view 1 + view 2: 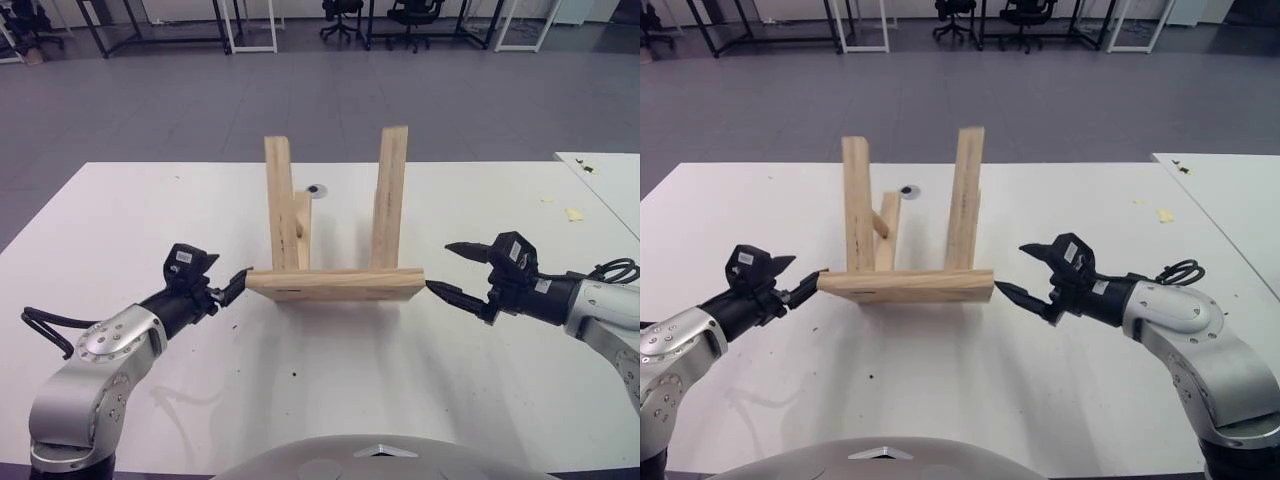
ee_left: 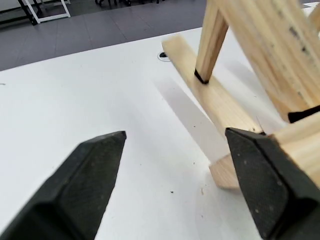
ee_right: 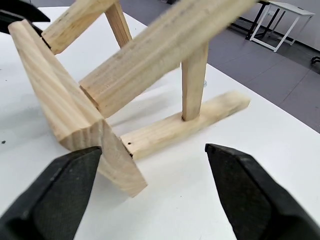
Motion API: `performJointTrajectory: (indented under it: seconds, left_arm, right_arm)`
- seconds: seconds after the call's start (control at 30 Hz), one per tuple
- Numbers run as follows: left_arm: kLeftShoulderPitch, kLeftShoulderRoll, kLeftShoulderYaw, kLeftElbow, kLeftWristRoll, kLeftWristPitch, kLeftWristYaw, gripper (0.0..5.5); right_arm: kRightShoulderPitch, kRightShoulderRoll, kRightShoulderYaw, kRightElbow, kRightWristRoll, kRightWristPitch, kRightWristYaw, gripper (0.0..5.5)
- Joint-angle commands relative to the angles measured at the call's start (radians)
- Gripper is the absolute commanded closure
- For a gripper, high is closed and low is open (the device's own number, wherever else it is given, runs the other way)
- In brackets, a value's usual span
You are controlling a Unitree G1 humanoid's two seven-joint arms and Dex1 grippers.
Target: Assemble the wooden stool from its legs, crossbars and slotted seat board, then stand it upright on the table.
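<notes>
The assembled wooden stool lies on its side in the middle of the white table [image 1: 120, 230]. Its seat board [image 1: 335, 284] stands on edge towards me, and the legs [image 1: 390, 198] point away, joined by a crossbar [image 1: 302, 225]. In the right wrist view one leg [image 3: 185, 125] slants up off the table. My left gripper [image 1: 228, 275] is open at the seat's left end, and one finger [image 2: 260, 175] touches the wood. At the seat's right end my right gripper [image 1: 440, 267] is open too, its lower fingertip against the board's corner [image 3: 107, 150].
A small round grommet [image 1: 317, 189] sits in the table behind the stool. A second white table [image 1: 600, 180] with a yellow scrap [image 1: 574, 214] stands to the right. Dark crumbs [image 1: 296, 372] dot the near tabletop. Chairs and table frames stand far behind.
</notes>
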Motion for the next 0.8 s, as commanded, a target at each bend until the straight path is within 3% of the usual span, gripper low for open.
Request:
performJointTrajectory:
  seconds: [0.03, 0.2, 0.33, 0.43, 0.57, 0.7, 0.8]
  left_arm:
    - [0.013, 0.034, -0.028, -0.055, -0.075, 0.029, -0.057, 1.81]
    - [0.11, 0.254, 0.015, 0.043, 0.059, -0.079, -0.172, 1.81]
    - [0.189, 0.422, 0.003, 0.245, 0.169, -0.398, -0.436, 1.81]
    - [0.154, 0.402, -0.048, 0.272, 0.079, -0.488, -0.602, 1.81]
    - [-0.015, 0.342, -0.243, 0.342, 0.111, -0.554, -0.668, 1.81]
    - [-0.156, 0.26, -0.343, 0.437, 0.155, -0.612, -0.651, 1.79]
    - [-0.156, 0.254, -0.358, 0.471, 0.162, -0.658, -0.674, 2.39]
  right_arm:
    - [0.036, -0.011, 0.022, -0.027, 0.037, -0.016, 0.042, 1.6]
    - [0.121, -0.129, -0.056, 0.04, -0.039, -0.053, 0.12, 1.6]
    - [0.131, -0.189, -0.055, 0.084, -0.023, -0.087, 0.23, 1.6]
    - [0.034, -0.16, 0.048, 0.136, -0.021, -0.124, 0.263, 1.6]
    - [-0.078, -0.086, 0.202, 0.191, -0.037, -0.128, 0.254, 1.6]
    - [-0.113, -0.05, 0.31, 0.229, -0.088, -0.153, 0.251, 2.28]
    - [-0.14, -0.047, 0.345, 0.258, -0.117, -0.176, 0.253, 2.93]
